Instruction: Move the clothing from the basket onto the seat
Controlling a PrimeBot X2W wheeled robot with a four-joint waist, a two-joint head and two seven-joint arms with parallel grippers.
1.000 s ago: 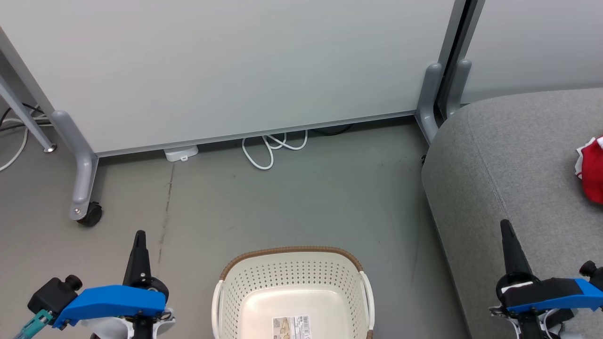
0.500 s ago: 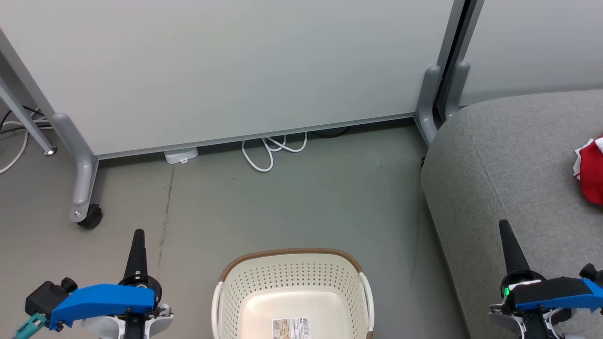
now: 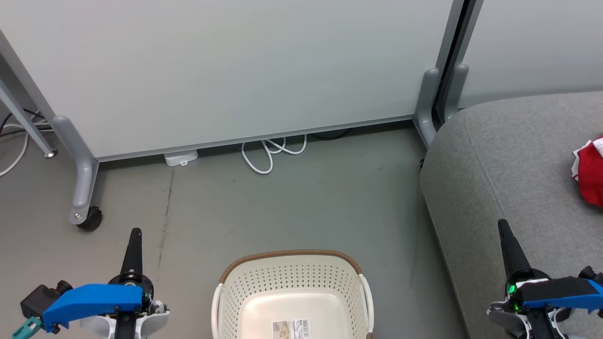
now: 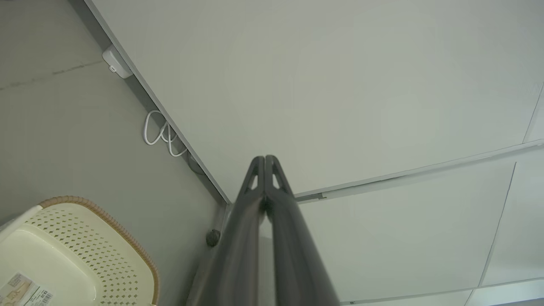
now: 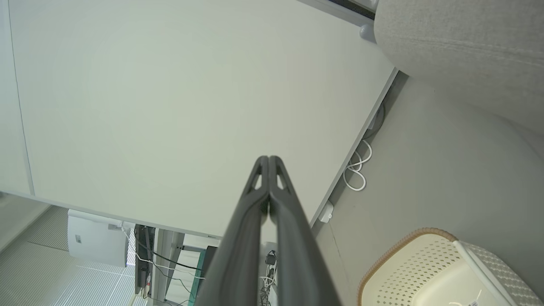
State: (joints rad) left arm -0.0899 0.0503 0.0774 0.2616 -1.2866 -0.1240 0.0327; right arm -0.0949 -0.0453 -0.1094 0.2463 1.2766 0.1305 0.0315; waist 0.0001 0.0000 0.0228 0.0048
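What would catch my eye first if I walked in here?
Probably the red clothing, bright against the grey seat at the right edge. Next, the white basket on the floor at bottom centre, with just a label showing inside, flanked by the left gripper and right gripper, both shut.

1. large pale flat partition panel (image 3: 235, 66), well ahead of the left gripper (image 3: 135, 233).
2. small black castor wheel (image 3: 89, 219), near that gripper's tip, to its left.
3. looped white cable (image 3: 271, 153) and small white plastic box (image 3: 181, 158), on the grey floor (image 3: 306, 207), ahead and to its right.
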